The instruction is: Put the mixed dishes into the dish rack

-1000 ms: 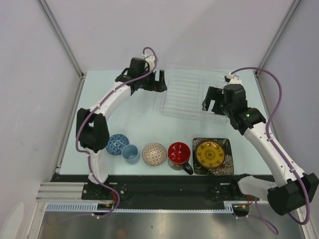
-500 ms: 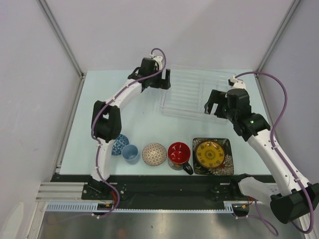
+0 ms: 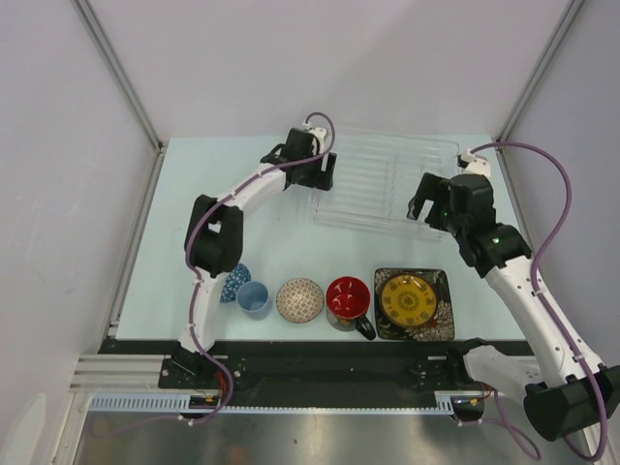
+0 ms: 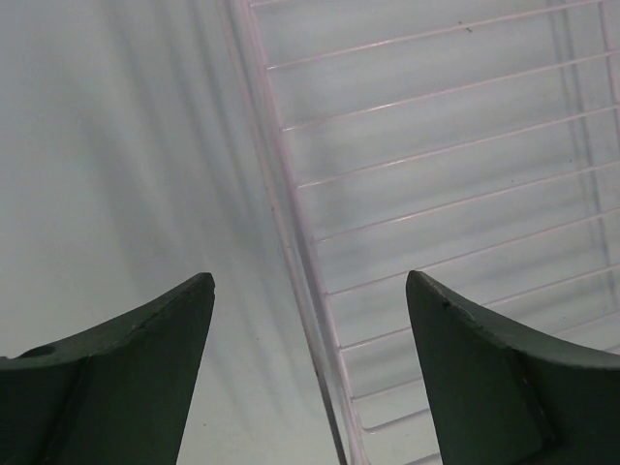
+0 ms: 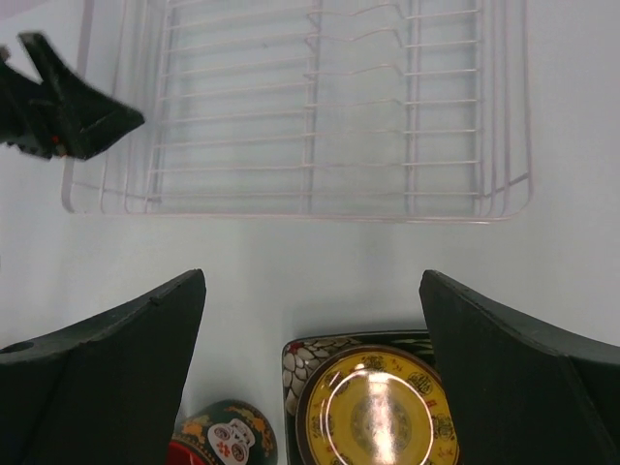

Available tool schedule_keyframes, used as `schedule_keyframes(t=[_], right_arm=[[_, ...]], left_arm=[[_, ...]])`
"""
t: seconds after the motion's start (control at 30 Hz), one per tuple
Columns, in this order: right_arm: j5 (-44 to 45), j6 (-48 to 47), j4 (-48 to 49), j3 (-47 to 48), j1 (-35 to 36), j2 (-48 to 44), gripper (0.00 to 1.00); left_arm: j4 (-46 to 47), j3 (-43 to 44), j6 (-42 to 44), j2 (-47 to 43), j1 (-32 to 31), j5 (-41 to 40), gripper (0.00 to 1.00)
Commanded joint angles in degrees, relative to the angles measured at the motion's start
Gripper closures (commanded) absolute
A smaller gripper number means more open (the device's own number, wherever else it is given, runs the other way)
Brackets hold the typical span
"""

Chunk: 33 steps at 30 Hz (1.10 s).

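Observation:
The clear dish rack (image 3: 383,184) lies empty at the back right of the table. My left gripper (image 3: 320,170) is open over the rack's left edge; the rim (image 4: 291,242) runs between its fingers. My right gripper (image 3: 431,208) is open and empty above the rack's front right part. Along the front stand the blue patterned bowl (image 3: 232,281), partly hidden by my left arm, the light-blue cup (image 3: 254,298), the beige bowl (image 3: 300,299), the red-inside mug (image 3: 347,298) and the yellow plate (image 3: 408,300) on the black floral square plate (image 3: 441,325). The right wrist view shows the rack (image 5: 291,116), plate (image 5: 378,417) and mug (image 5: 228,441).
White walls with metal posts close in the table at the back and sides. My left arm's elbow (image 3: 215,242) hangs over the table's left half. A black rail (image 3: 320,363) runs along the front edge.
My left gripper has moved right to the rack's left edge, and its elbow now covers part of the blue bowl. My right gripper has moved a little right. The dishes have not moved.

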Motion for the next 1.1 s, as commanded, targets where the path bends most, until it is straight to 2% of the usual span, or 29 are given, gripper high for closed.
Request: schedule_keyframes(t=[0.0, 0.1, 0.2, 0.23, 0.3, 0.5, 0.7, 1.07], right_arm=[[-4.91, 3.86, 1.13, -1.21, -6.83, -1.13, 0.00], [-8.98, 4.40, 3.50, -2.71, -11.67, -1.30, 0.00], [-8.64, 3.78, 4.12, -2.80, -12.47, -0.69, 0.01], [-8.38, 3.43, 4.29, -2.80, -12.56, -0.43, 0.01], [-7.59, 3.34, 4.64, -3.33, -13.09, 0.27, 0.01], [-7.93, 3.60, 7.28, -5.52, -15.55, 3.26, 0.01], [-9.25, 3.78, 11.32, -5.18, -17.57, 10.46, 0.00], [-19.70, 6.77, 17.30, 9.13, -17.05, 29.89, 0.05]], left_arm=[[-0.30, -1.66, 1.22, -0.57, 1.60, 0.01, 0.17], [1.79, -5.43, 1.31, -3.46, 2.66, -0.42, 0.23], [3.90, -10.18, 1.75, -6.45, 3.54, -2.00, 0.40], [4.17, -11.85, 1.57, -7.07, 3.89, -2.44, 0.49], [4.61, -13.26, 1.48, -8.30, 4.15, -3.50, 0.55], [5.49, -18.97, 1.92, -13.23, 4.51, -7.01, 0.57], [6.20, -25.56, 1.13, -19.81, 7.40, -10.43, 0.62], [8.13, -38.14, 2.01, -29.49, 12.15, -11.50, 0.62]])
